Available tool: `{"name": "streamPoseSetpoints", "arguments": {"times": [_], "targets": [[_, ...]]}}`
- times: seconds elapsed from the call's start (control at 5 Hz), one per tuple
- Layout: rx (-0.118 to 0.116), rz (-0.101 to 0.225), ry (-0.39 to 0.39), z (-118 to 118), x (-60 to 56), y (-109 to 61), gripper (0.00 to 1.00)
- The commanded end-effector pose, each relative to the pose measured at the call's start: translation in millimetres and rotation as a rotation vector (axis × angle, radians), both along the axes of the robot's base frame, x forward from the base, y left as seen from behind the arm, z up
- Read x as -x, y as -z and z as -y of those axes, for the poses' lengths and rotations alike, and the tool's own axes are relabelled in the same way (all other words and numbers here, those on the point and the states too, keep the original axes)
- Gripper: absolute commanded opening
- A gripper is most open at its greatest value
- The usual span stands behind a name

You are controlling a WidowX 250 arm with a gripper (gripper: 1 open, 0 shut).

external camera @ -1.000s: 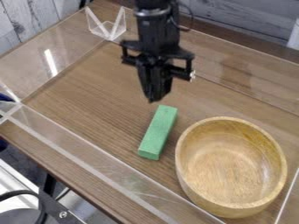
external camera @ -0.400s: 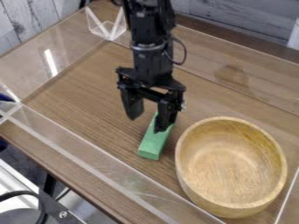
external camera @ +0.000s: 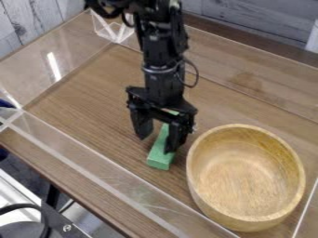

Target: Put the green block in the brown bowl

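In the camera view, a black robot arm with a jointed metal body (external camera: 158, 42) reaches down from the far side over a brown wooden tabletop (external camera: 81, 107). Its black two-fingered gripper (external camera: 162, 136) stands wide open around the upper, far part of a small rectangular bright green block (external camera: 161, 160), one finger to the block's left and the other to its right. The jaws have not closed on the block, which lies on the tabletop with its near end showing below the gripper; whether either finger touches it cannot be told. Just to the right of the block sits a large round light-brown wooden bowl (external camera: 189, 177) with a thick rim and a deep hollow, and the right finger is near its far left rim. A clear transparent container (external camera: 114, 28) stands at the far left, well apart from the block, and a black cable (external camera: 28, 206) curves at the near left, beyond the tabletop's pale edge.
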State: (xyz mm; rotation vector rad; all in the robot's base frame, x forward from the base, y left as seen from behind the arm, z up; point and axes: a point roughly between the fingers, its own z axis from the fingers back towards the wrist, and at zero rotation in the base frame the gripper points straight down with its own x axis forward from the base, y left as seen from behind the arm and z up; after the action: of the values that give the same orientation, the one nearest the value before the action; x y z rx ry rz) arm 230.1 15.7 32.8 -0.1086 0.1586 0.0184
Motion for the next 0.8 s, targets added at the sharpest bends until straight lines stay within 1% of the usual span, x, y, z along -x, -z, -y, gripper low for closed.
{"name": "streamPoseSetpoints", "arguments": {"times": [0.0,0.2,0.4,0.6], "targets": [[-0.017,0.024,0.004,-0.4,-7.0,-0.2,1.0],[-0.022,0.016,0.001,-0.4,-7.9,4.6,1.0],[-0.022,0.014,-0.004,-0.6,-8.7,6.8,0.0],[-0.015,0.02,-0.006,-0.6,-9.9,-1.1,0.0]]}}
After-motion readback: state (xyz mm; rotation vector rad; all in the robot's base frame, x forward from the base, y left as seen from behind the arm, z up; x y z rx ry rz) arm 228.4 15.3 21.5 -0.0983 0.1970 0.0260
